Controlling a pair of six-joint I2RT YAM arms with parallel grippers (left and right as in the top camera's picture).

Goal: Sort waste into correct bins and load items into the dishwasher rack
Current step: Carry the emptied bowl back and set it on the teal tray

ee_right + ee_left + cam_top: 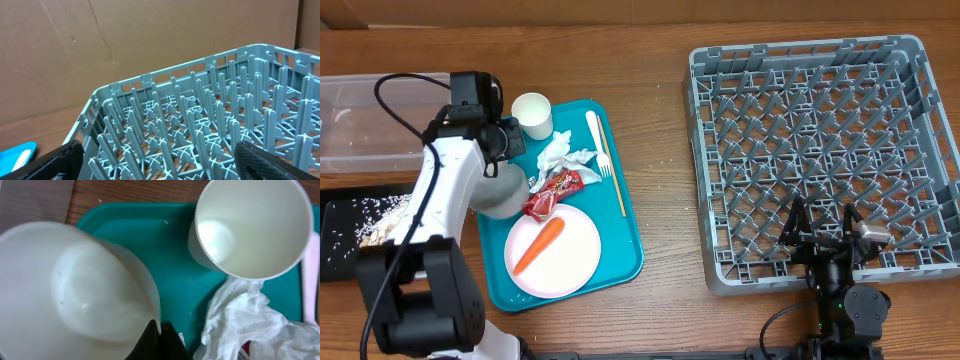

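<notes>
Your left hand [160, 335] clamped on the rim of the white bowl [75, 295], seemingly just above the teal tray [175, 275], cup [250, 227] and napkins [245, 320] beside it, your right hand [823, 226] spread wide, empty, at the near edge of the grey rack [698, 140].

Overhead's evenly lit with soft shadows. The left wrist shot is close and blurry: glare inside the cup [250, 225], bowl [75, 295] washed out.

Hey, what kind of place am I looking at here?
Probably a lab bench staged as a cafeteria dish-return station: a grey dishwasher rack, a teal meal tray, and a plain cardboard backdrop.
</notes>
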